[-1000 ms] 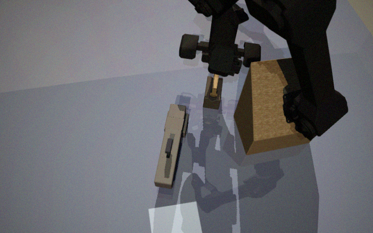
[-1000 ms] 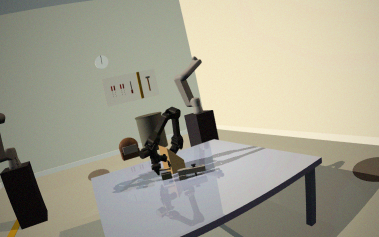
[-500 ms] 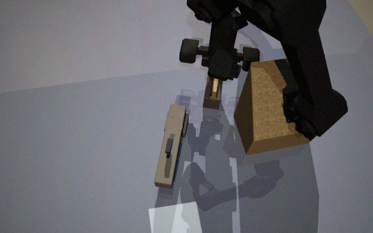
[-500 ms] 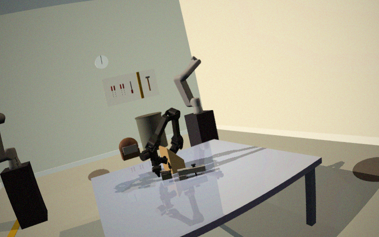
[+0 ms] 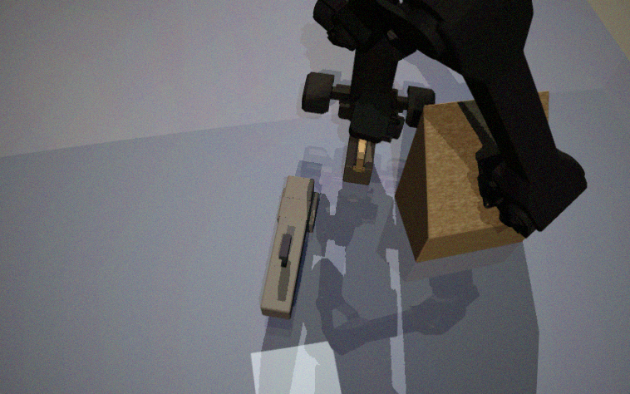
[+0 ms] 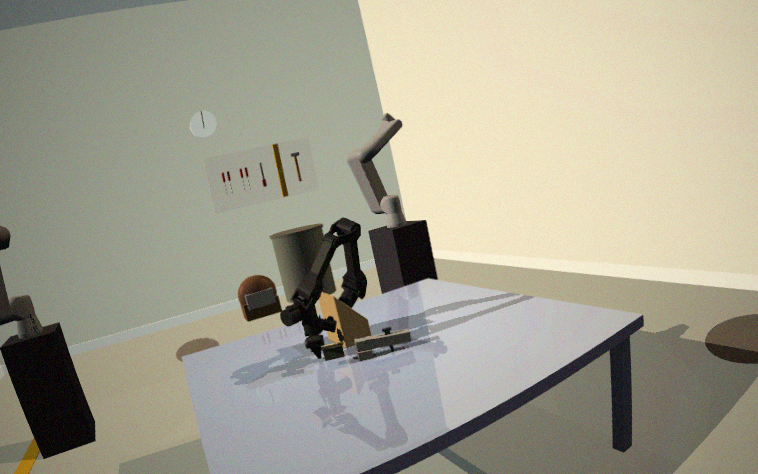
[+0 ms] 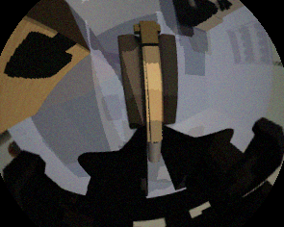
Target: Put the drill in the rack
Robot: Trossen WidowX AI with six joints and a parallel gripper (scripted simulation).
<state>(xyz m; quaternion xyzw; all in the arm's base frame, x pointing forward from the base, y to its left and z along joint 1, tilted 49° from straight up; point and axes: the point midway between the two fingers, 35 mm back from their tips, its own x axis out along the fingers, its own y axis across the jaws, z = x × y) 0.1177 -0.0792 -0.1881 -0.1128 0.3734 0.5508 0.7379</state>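
Observation:
The golden drill [image 5: 361, 149] [image 7: 155, 87] has a square collar at its far end. My gripper [image 5: 363, 139] [image 7: 148, 124] is shut on the drill's near end. The drill lies lengthwise along the groove of the small brown rack [image 5: 356, 177] [image 6: 332, 353] [image 7: 169, 79], low between its two walls. Whether it touches the groove's bottom cannot be told. The long beige housing [image 5: 296, 209] [image 6: 375, 347] lies left of the rack in the top view. A dark raised tab [image 5: 284, 248] [image 6: 386, 330], apparently the key, sits in the slot on its top.
A large wooden wedge-shaped block [image 5: 455, 195] [image 6: 343, 320] [image 7: 10, 96] stands right of the rack in the top view, close to the hand and under the arm. All stand on the pale glossy table [image 5: 111, 244] [image 6: 488, 353]. A bright patch lies on the table in front.

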